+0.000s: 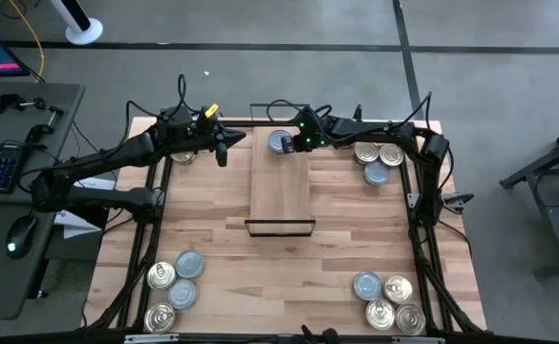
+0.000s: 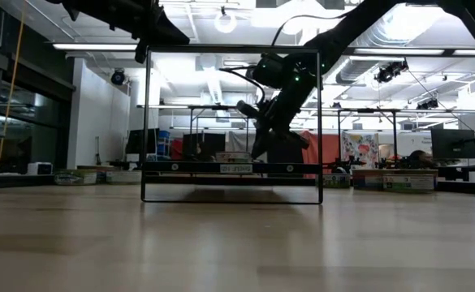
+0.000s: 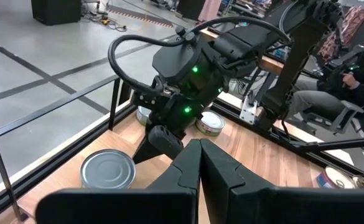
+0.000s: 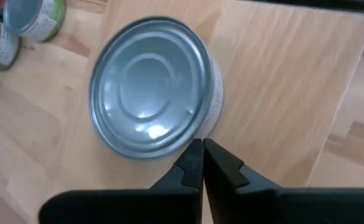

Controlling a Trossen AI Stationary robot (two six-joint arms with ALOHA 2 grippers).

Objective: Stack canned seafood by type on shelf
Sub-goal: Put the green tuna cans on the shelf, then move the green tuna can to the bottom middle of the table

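Tins sit in clusters at the tabletop corners: three beside the right arm's base, four at each near corner. On the far end of the shelf, near its wire frame, lies one silver-blue-topped tin. The right pincer hangs just beside that tin, fingers clenched on nothing. The left pincer, also clenched empty, hovers left of the shelf's far end.
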